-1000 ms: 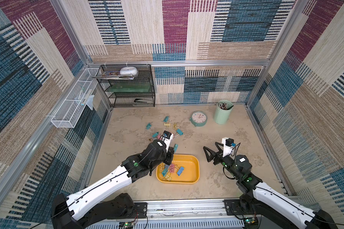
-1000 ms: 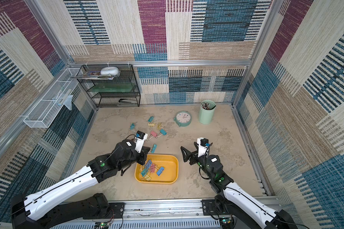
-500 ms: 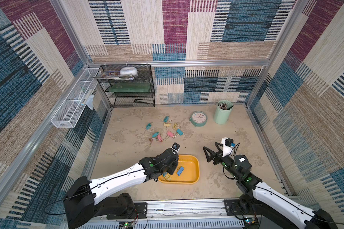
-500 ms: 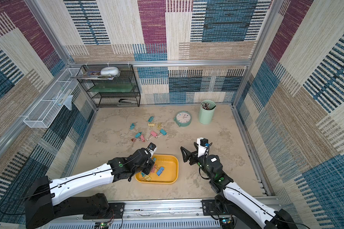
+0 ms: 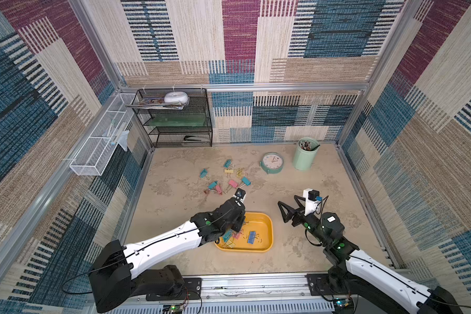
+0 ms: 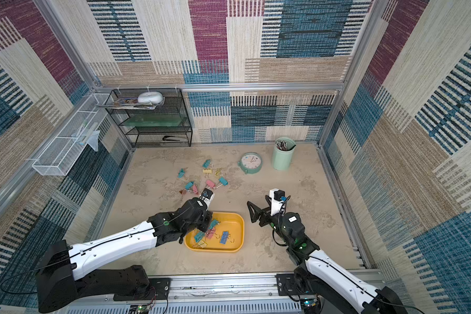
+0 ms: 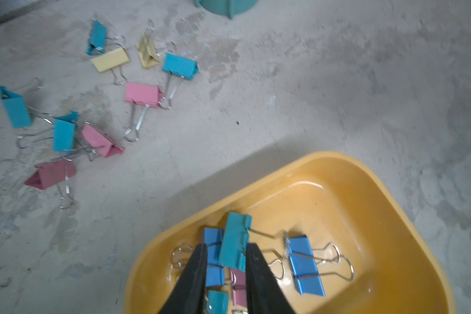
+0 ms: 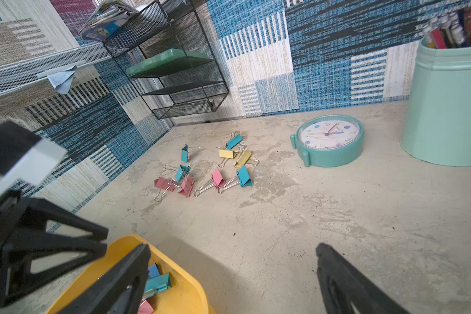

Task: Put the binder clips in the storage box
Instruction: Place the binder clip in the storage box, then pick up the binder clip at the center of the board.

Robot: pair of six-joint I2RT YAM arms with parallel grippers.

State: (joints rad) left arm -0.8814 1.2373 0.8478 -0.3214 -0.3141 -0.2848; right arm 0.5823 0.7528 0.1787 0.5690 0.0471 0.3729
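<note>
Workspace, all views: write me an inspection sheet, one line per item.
Surface: mottled beige table, scuffed.
Job's things: nine binder clips loose on the table; several more in the storage box.
Clutter: clock, pen cup, mesh shelf, wire basket.
Grippers: left gripper open over the box, teal clip lying below its empty jaws; right gripper open, empty.
Cables: thin black cable along the left arm.
Surroundings: patterned fabric walls, metal frame.
</note>
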